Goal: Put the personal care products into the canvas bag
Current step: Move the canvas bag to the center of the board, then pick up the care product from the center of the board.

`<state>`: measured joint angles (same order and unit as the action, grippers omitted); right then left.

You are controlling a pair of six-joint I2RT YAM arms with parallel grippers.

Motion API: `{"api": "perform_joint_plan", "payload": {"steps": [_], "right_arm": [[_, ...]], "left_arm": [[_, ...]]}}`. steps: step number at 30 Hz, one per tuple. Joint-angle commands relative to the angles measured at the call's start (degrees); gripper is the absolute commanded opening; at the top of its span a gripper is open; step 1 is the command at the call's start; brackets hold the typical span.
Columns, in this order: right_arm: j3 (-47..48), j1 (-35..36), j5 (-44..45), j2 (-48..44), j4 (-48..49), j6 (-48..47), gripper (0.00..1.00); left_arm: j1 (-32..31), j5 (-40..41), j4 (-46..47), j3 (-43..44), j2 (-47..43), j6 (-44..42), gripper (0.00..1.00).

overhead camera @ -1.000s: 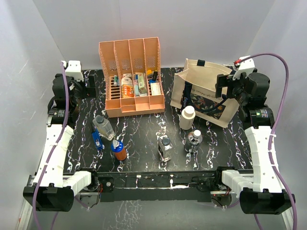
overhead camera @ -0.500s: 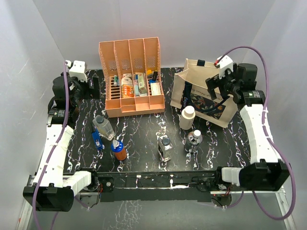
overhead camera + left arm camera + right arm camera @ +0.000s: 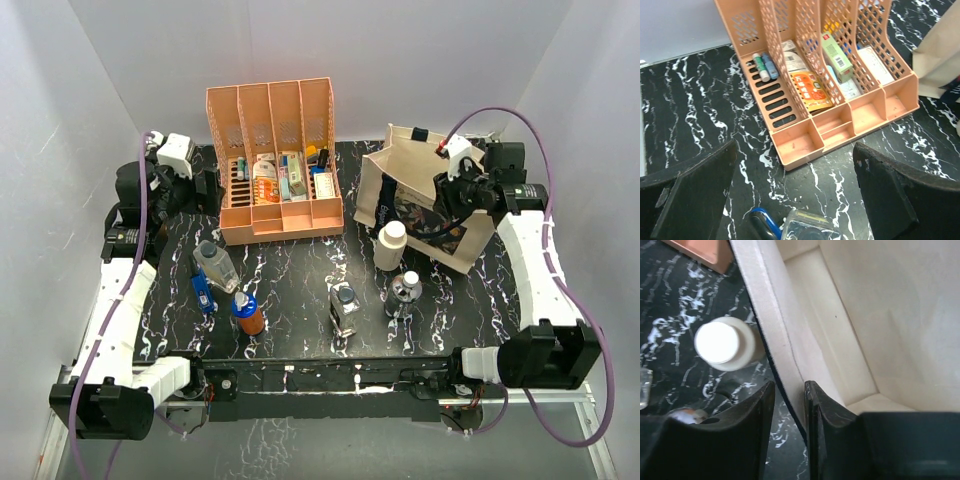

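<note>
While right jaws close around cream canvas bag [image 3: 865,315] rim, left jaws splayed wide, veined black table [image 3: 690,100].

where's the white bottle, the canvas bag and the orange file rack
white bottle [image 3: 716,342], right wrist view, on its round cap
canvas bag [image 3: 371,188], top external view, on the cream side panel facing the rack
orange file rack [image 3: 799,144], left wrist view, on the low front tray of an end slot

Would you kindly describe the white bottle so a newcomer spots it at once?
Find the cream canvas bag at the far right. Just before its left corner stands the white bottle. It alone is all white; its neighbours are clear or dark.
</note>
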<state>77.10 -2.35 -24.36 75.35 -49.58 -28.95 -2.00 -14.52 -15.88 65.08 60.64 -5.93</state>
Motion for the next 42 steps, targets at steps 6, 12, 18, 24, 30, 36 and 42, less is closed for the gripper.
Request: {"api": "perform_joint_plan", "payload": {"steps": [6,12,18,24,30,36,42], "right_arm": [[-2.59,1.89,-6.95,-7.20,1.36,14.89,0.22],[-4.30,3.90,-12.79,-9.65,1.20,14.38,0.22],[-3.28,4.54,-21.57,-12.69,-4.22,7.18,0.46],[-5.05,7.12,-18.00,-14.79,-17.79,-8.84,0.82],[-10.93,9.43,-12.66,-17.43,-20.20,-14.43,0.91],[-17.77,12.49,-7.25,-17.05,-15.94,-15.40,0.88],[-20.78,13.66,-7.87,-16.59,-10.81,-14.83,0.80]], "left_arm": [[-0.20,-9.57,0.84,-0.60,0.93,1.15,0.97],[-0.20,-9.56,0.38,-0.91,0.63,1.27,0.97],[-0.15,-9.43,-0.43,-1.01,0.79,0.78,0.97],[-0.11,-8.86,-0.78,-1.36,0.99,-0.69,0.97],[-0.12,-9.03,-0.21,-1.36,1.88,-0.70,0.97],[-0.12,-8.43,-0.11,-1.59,1.94,-1.09,0.97],[-0.11,-8.39,0.05,-1.88,2.03,-1.39,0.97]]}}
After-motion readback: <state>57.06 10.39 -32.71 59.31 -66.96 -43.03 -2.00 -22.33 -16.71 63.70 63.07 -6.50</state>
